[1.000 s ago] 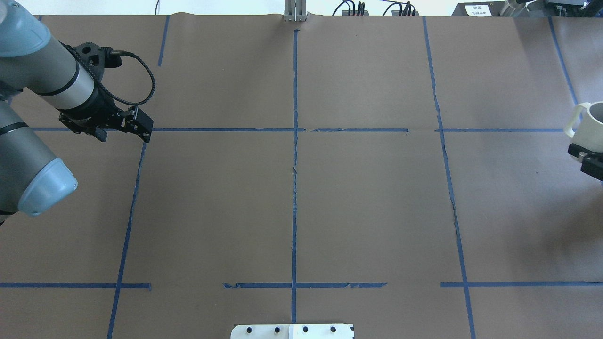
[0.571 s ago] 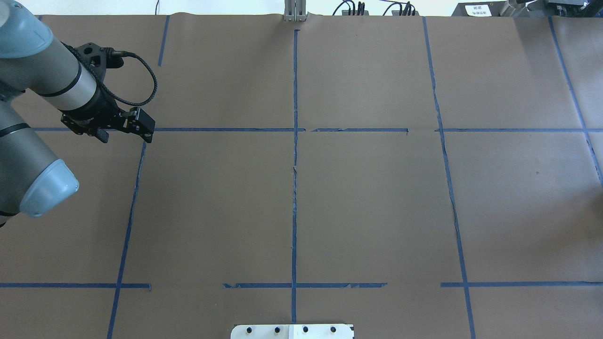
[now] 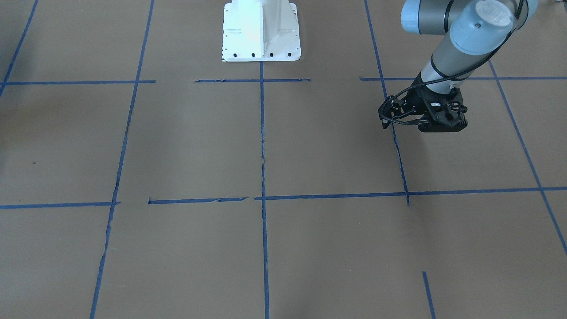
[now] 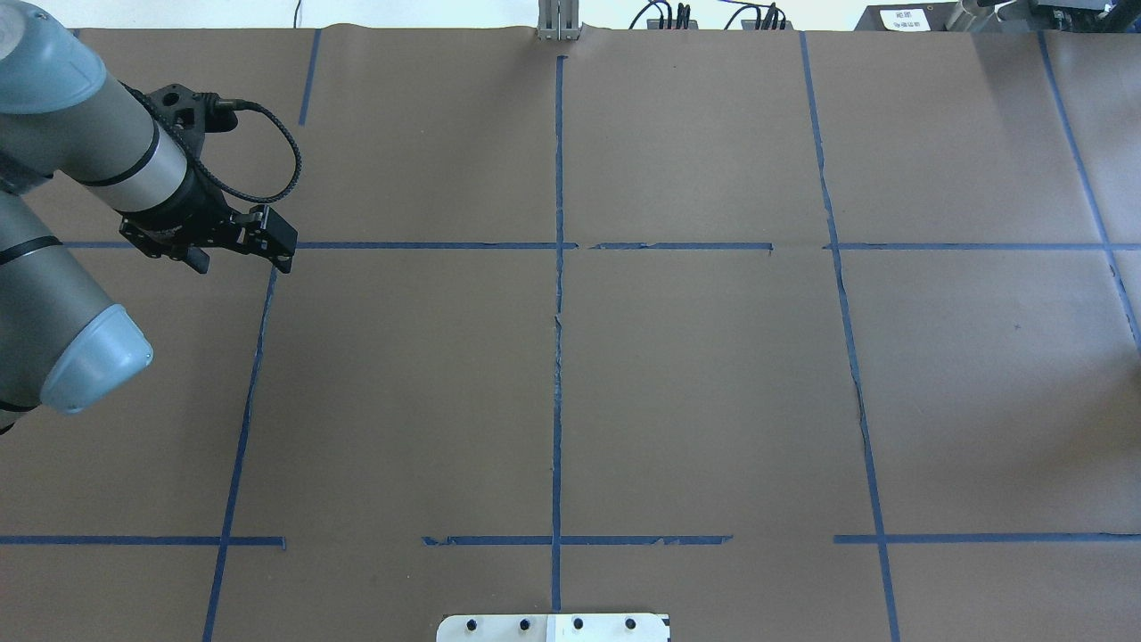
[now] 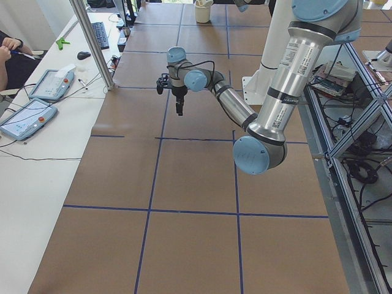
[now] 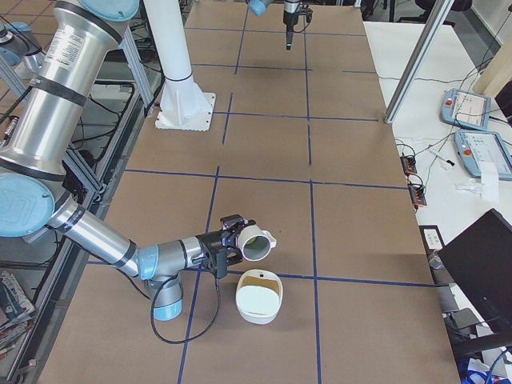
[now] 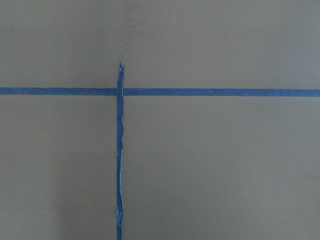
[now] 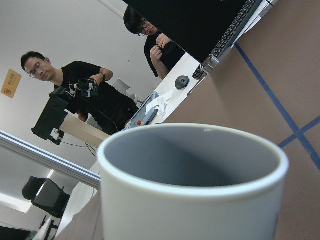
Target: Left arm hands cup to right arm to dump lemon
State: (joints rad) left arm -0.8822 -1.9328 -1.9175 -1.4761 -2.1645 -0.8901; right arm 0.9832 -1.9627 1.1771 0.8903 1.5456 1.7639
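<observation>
White cup (image 6: 258, 242) is at the right claw (image 6: 234, 246), tipped sideways close to a white bowl (image 6: 258, 300); that claw pinches it. The left claw (image 4: 239, 253) is spread and holds nothing, pointing down above the tabletop (image 4: 695, 374). We cannot read the far label (image 4: 900, 18).

Bright, even, diffuse light from overhead in all views. White metal robot base (image 3: 261, 26) overexposed, surface detail lost. Faint soft shadow on brown paper table cover (image 3: 310, 146) far view-left of that base. Left wrist view flat, corners darker. White mug with grey inside (image 8: 192, 185) close-up, slightly soft.
</observation>
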